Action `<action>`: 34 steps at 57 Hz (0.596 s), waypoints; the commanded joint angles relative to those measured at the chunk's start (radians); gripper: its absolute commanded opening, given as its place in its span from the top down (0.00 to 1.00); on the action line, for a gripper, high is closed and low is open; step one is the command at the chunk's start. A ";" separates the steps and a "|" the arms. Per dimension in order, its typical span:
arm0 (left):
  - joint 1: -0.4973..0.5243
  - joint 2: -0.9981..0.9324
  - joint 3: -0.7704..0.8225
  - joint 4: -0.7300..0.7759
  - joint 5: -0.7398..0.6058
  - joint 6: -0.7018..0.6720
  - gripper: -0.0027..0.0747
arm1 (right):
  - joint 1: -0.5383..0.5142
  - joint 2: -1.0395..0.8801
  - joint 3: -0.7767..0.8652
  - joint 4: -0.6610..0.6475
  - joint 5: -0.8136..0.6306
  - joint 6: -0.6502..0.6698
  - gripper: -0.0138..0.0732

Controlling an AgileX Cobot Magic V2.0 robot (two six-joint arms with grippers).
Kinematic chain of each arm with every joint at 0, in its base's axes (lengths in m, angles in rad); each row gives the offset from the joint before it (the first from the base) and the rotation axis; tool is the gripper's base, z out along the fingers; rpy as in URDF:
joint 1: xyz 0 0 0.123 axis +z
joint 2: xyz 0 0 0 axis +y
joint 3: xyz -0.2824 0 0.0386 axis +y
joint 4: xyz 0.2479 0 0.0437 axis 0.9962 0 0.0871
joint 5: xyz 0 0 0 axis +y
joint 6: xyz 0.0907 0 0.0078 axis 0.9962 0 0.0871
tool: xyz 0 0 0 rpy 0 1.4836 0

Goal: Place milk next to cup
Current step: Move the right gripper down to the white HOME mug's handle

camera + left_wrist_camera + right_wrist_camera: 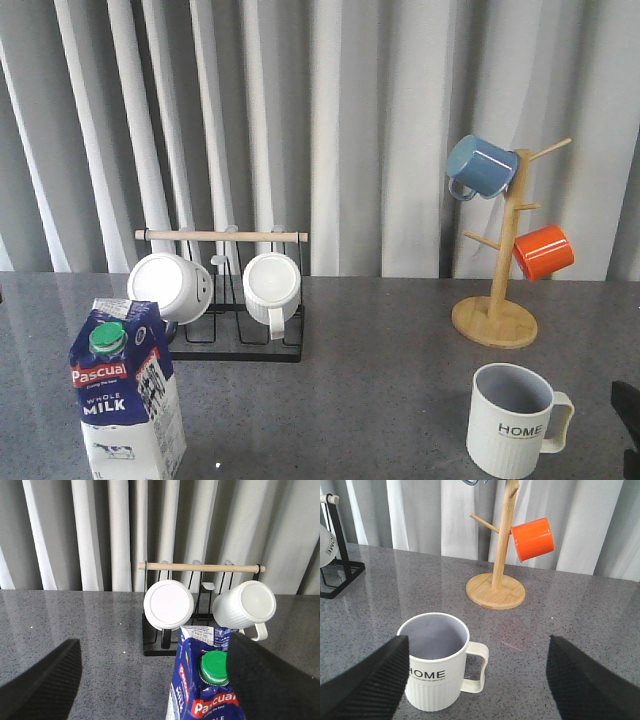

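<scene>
The milk (125,395), a blue and white carton with a green cap and a red "Pascual" label, stands upright at the table's front left. In the left wrist view the milk (202,685) is in front of my open, empty left gripper, partly behind one finger (270,680). The cup (512,420), a ribbed pale mug marked "HOME", stands at the front right. In the right wrist view the cup (437,665) is in front of my open, empty right gripper (477,645), partly behind one finger (365,685).
A black rack (250,345) with a wooden bar holds two white mugs (170,288) behind the milk. A wooden mug tree (497,290) at the back right carries a blue mug (480,165) and an orange mug (543,252). Grey curtains hang behind the table.
</scene>
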 commanded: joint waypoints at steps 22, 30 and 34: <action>-0.005 -0.001 -0.033 -0.009 -0.070 -0.012 0.29 | -0.008 0.157 0.239 -0.015 -0.643 -0.054 0.19; -0.005 -0.001 -0.033 -0.009 -0.070 -0.012 0.29 | -0.013 0.261 0.280 -0.015 -0.795 -0.054 0.19; -0.005 -0.001 -0.033 -0.009 -0.070 -0.012 0.29 | -0.034 0.341 0.272 -0.034 -0.839 -0.035 0.19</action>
